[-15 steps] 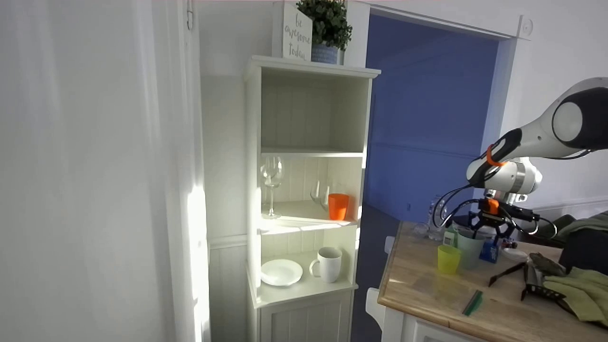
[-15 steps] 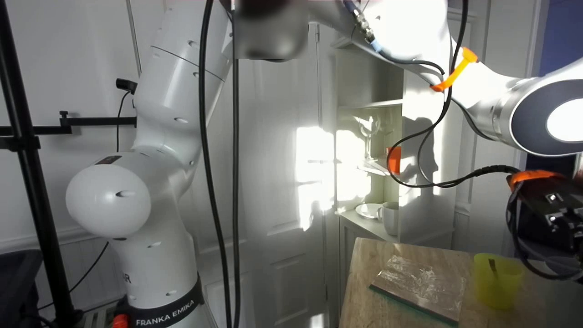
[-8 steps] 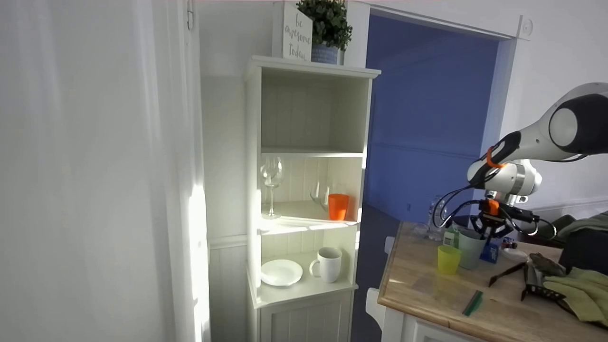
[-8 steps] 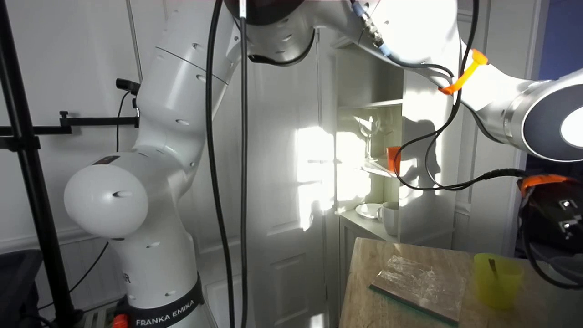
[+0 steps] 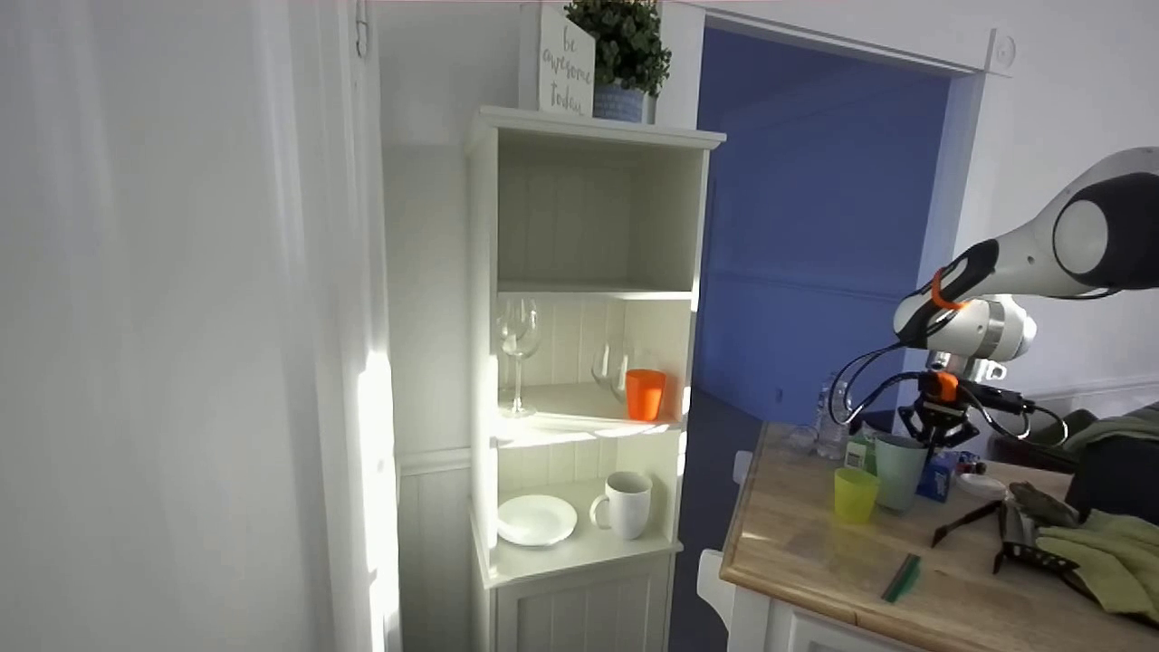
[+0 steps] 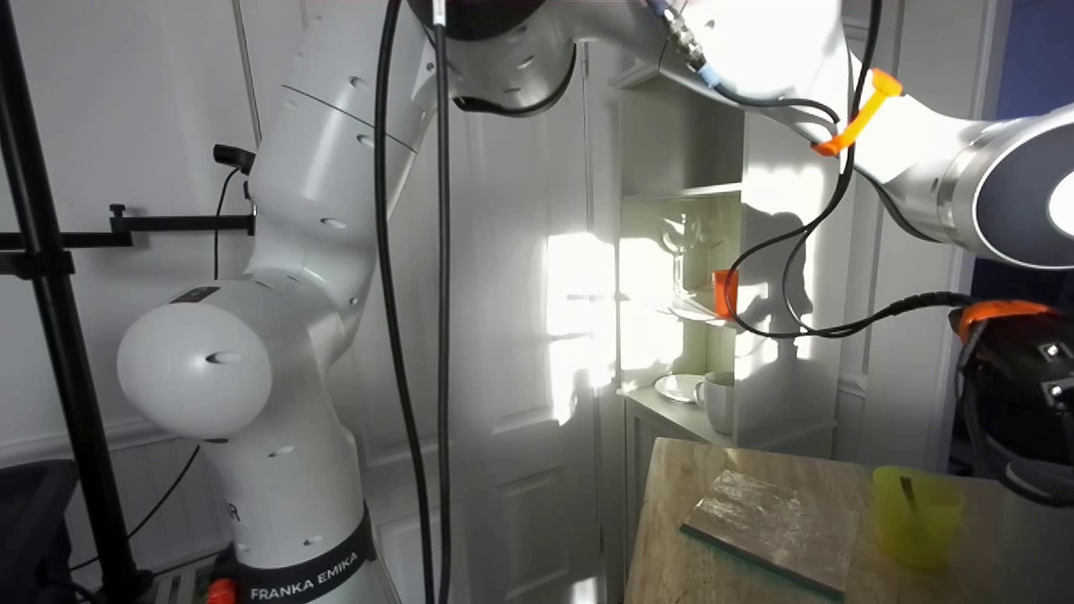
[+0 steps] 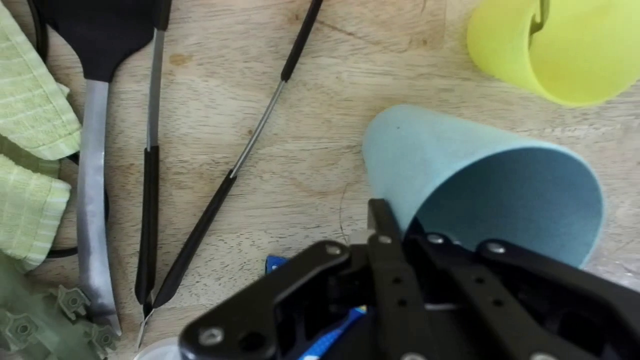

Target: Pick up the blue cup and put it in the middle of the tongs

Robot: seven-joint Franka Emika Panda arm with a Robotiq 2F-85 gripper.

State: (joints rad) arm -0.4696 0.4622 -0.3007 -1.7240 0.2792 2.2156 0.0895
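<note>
The light blue cup (image 7: 440, 145) shows large in the wrist view, its wide mouth facing the camera. My gripper (image 7: 401, 227) is shut on the cup's wall near the rim, one finger outside and the other inside. In an exterior view the cup (image 5: 898, 480) looks upright under the gripper (image 5: 931, 444); whether its base touches the table I cannot tell. The tongs (image 7: 212, 210) lie on the wood to the cup's left in the wrist view, two dark slim arms spreading in a V. An exterior view shows both arms of the tongs (image 5: 965, 522).
A yellow-green cup (image 7: 505, 45) stands close to the blue cup. Behind it is a clear bottle (image 5: 831, 426), with a blue box (image 5: 938, 480) nearby. A spatula (image 7: 94, 160), a green towel (image 7: 35, 100) and a green lump (image 7: 45, 325) lie beyond the tongs.
My gripper has gone from open to shut on the cup's wall. The arm first dipped, then rose a little, and the cup's rim now appears slightly higher.
</note>
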